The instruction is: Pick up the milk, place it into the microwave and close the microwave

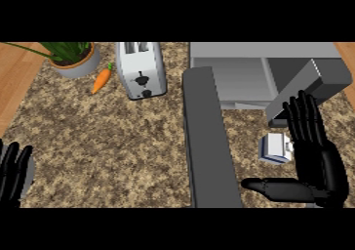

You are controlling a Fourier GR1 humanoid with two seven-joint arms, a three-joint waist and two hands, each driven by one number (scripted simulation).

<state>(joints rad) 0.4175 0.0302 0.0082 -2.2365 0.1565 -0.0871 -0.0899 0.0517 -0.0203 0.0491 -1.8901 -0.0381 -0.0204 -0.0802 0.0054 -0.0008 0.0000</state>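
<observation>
At the lower left edge the black left hand (10, 172) rests, fingers straight and up, its wrist cut off. In the middle, the grey microwave's (261, 73) open door (207, 146) juts toward the bottom. At lower right the small white-and-blue milk carton (275, 148) lies on the speckled counter (108, 141), just beside the black right hand (316, 161), fingers straight, thumb splayed left.

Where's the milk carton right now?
In the head view the milk carton lies on the counter at the right, between the open microwave door and the open right hand, just in front of the microwave.
</observation>
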